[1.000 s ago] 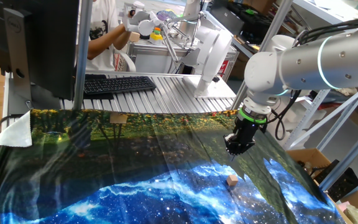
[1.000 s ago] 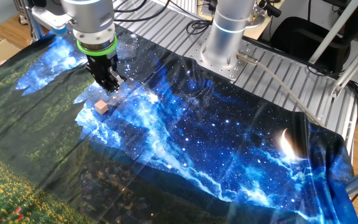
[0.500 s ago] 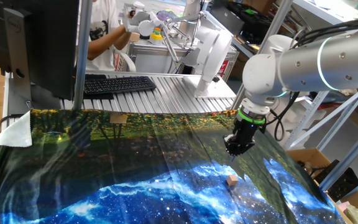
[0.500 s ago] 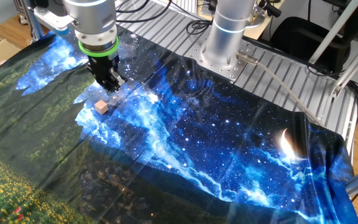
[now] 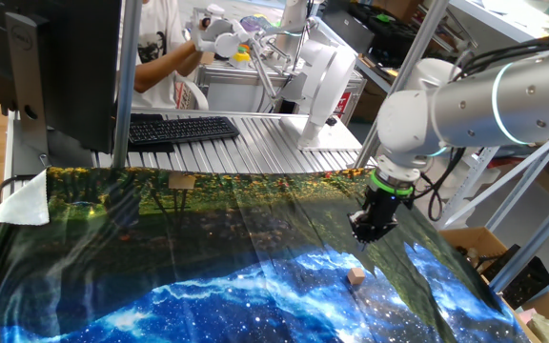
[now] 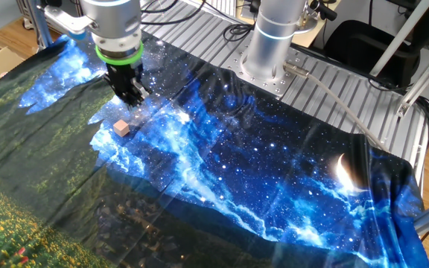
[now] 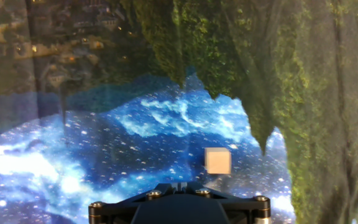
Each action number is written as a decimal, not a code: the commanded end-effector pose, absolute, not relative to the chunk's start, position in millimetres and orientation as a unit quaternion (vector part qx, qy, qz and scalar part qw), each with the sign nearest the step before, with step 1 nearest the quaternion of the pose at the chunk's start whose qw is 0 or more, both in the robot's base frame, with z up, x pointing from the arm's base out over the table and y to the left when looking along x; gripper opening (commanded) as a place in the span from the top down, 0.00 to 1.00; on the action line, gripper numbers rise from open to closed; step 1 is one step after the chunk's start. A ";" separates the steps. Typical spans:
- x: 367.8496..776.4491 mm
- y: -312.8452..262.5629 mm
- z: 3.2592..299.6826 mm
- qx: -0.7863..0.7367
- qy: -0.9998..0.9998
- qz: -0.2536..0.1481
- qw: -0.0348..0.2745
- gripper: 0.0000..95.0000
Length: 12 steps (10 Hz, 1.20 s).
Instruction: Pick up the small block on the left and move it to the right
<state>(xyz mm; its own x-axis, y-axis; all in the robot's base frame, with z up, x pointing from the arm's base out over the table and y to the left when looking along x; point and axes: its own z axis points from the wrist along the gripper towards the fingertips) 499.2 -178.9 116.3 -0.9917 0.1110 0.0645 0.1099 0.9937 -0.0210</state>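
**Hand view: cube not yet grasped**

Hand view: the tiny light-tan wooden cube (image 7: pixel 218 160) lies on the blue galaxy-print cloth (image 7: pixel 104 143).

Fixed views: the black two-finger gripper (image 5: pixel 366 232) (image 6: pixel 132 97) hovers above and just beside the cube (image 5: pixel 355 275) (image 6: pixel 121 128), holding nothing; finger spacing unclear. Pick-up and transfer seemingly remain.

A tiny light-tan wooden cube (image 7: pixel 218 160) rests on blue starry printed cloth (image 7: pixel 104 149), just ahead of the black gripper body (image 7: pixel 179 204), slightly right.

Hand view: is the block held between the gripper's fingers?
No. The block lies free on the cloth, ahead of the gripper mount, with nothing touching it.
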 end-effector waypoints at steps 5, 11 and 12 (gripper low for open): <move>490.6 -204.5 93.4 -0.052 -0.998 0.018 0.031 1.00; 495.2 -215.1 82.1 -0.049 -0.998 0.012 0.030 1.00; 495.4 -215.5 81.5 -0.049 -0.998 0.011 0.031 1.00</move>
